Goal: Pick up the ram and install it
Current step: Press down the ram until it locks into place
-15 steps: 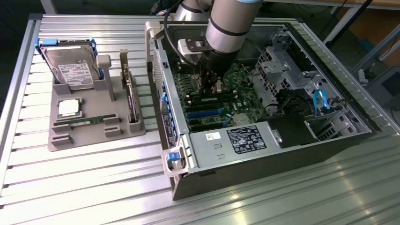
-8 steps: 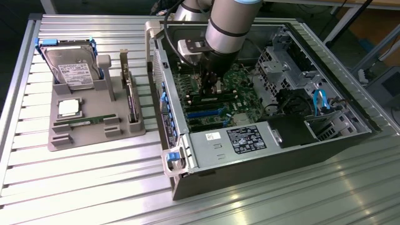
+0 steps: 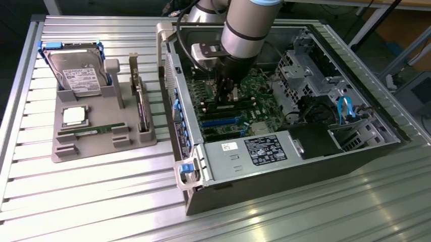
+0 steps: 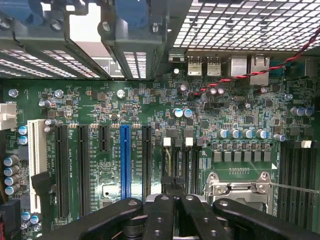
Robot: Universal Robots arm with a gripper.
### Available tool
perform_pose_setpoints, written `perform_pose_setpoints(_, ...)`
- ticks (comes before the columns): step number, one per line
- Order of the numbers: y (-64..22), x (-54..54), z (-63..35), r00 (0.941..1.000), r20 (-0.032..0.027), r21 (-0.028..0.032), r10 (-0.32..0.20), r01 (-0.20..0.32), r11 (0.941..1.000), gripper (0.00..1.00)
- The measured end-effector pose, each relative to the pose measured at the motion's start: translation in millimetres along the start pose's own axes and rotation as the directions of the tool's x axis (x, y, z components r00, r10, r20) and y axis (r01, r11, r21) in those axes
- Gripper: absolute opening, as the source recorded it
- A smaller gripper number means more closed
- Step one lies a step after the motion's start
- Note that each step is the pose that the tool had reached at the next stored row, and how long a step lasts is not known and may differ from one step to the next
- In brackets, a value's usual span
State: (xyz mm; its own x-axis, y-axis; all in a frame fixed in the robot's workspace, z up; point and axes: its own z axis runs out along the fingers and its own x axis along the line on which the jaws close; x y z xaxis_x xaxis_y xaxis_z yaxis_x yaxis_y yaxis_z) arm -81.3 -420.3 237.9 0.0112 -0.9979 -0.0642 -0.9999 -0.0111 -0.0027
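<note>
End effector (image 3: 227, 96) closed, arm reaching steeply down into the open computer case (image 3: 350, 151), fingertips at the motherboard (image 3: 249, 113).

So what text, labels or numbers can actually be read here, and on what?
None reads in full.
Hard drive label: print too small.
Power supply black sticker and white sticker: too small.
Motherboard silkscreen beside the slots: blurred.
</note>
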Motion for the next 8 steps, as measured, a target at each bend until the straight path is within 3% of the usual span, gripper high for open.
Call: perform_pose_setpoints(8,0.1,0.6,2.2,1.0000,0.0001,0.0001,0.000,0.000,1.0000,0.10)
